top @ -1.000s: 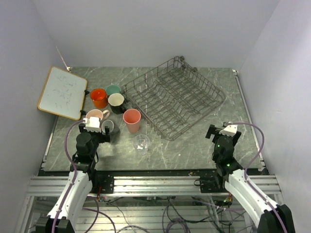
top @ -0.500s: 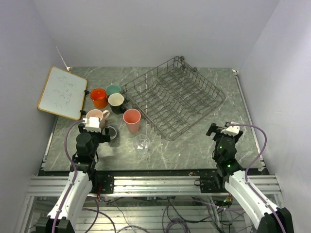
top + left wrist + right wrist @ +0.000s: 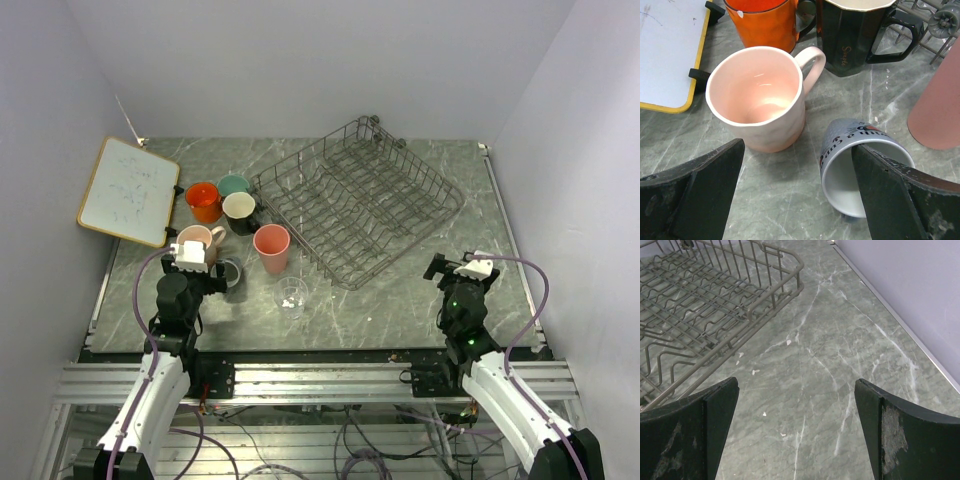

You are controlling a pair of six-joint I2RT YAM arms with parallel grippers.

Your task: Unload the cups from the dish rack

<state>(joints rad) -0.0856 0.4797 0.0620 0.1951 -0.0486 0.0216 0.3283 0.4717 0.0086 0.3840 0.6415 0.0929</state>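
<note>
The grey cup (image 3: 850, 145) bears dark lettering, seemingly "with a cup". Gold script on the black mug (image 3: 852, 35) is small.

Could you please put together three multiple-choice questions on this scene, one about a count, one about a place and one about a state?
1. How many cups stand on the table outside the dish rack?
A. three
B. seven
C. ten

2. Where is the clear glass?
A. in the dish rack
B. on the whiteboard
C. on the table, nearer its near edge than the tall pink tumbler

3. How is the left gripper?
A. shut on a mug
B. open, holding nothing
C. shut on the glass

Key:
1 B, the top view shows seven cups left of the rack and none in it.
2 C, the glass stands on the marble just in front of the tumbler.
3 B, its fingers stand wide apart in the wrist view.
</note>
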